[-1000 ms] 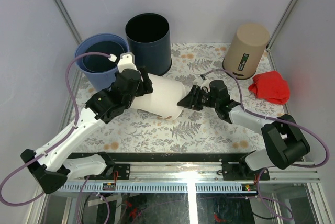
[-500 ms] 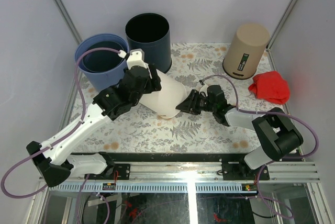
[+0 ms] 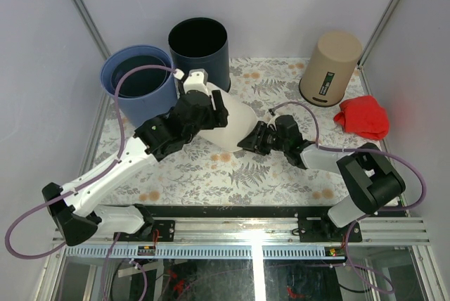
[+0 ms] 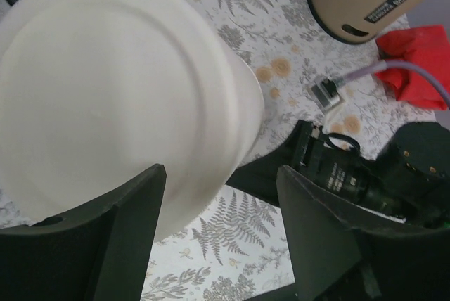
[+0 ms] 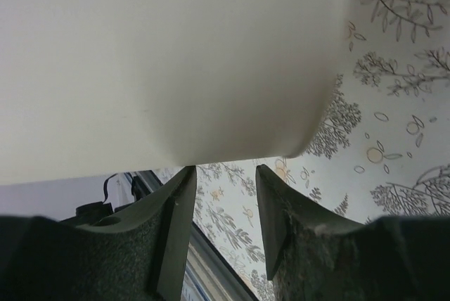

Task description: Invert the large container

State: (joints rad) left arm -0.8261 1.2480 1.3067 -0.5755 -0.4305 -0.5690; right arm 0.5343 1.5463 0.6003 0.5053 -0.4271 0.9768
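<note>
The large white container leans on the flowered table, base up and tilted toward the left arm. In the left wrist view its round base fills the upper left. My left gripper is open over that base, and the wall's edge reaches down beside the left finger. My right gripper is open at the container's lower right side. In the right wrist view the wall lies just above the fingertips, with nothing between them.
A light blue bin and a dark navy bin stand open side up at the back left. A tan container stands upside down at the back right, beside a red cloth.
The left arm has swung right, tipping the white container from lying on its side to nearly base up. The right gripper has moved down, close under it.
</note>
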